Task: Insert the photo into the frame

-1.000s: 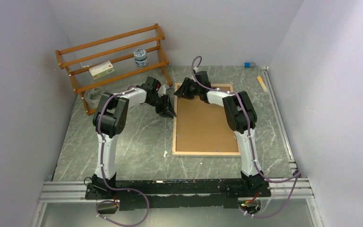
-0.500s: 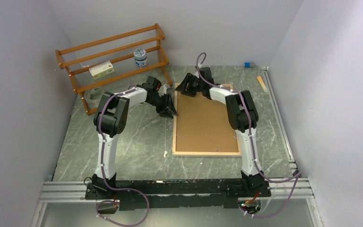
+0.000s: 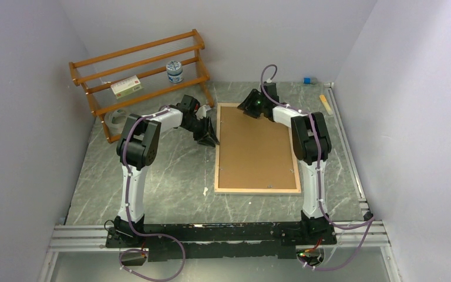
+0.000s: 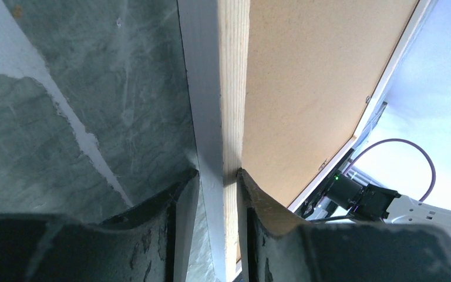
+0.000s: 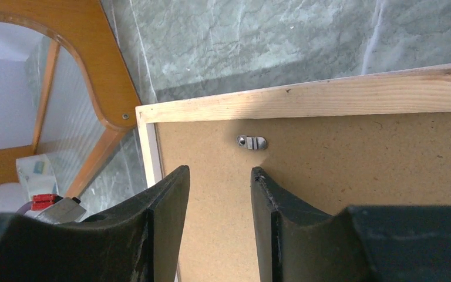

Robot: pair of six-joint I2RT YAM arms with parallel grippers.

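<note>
Pinching grainy pale-wood frame rim: left pincer.

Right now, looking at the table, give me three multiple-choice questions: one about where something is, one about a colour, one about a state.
1. Where is the left gripper?
A. At the wooden rack
B. Astride the frame, on its left rim
C. At the frame's near edge
2. What colour is the hardboard backing sheet facing up?
A. Black
B. Blue
C. Brown
3. How is the right gripper?
A. Open, holding nothing
B. Shut on a metal clip
C. Shut on the rim
Answers: 1 B, its wrist view shows the rim pinched between its jaws; 2 C, it is plain brown in every view; 3 A, its jaws stand apart above the backing with nothing between them.
</note>
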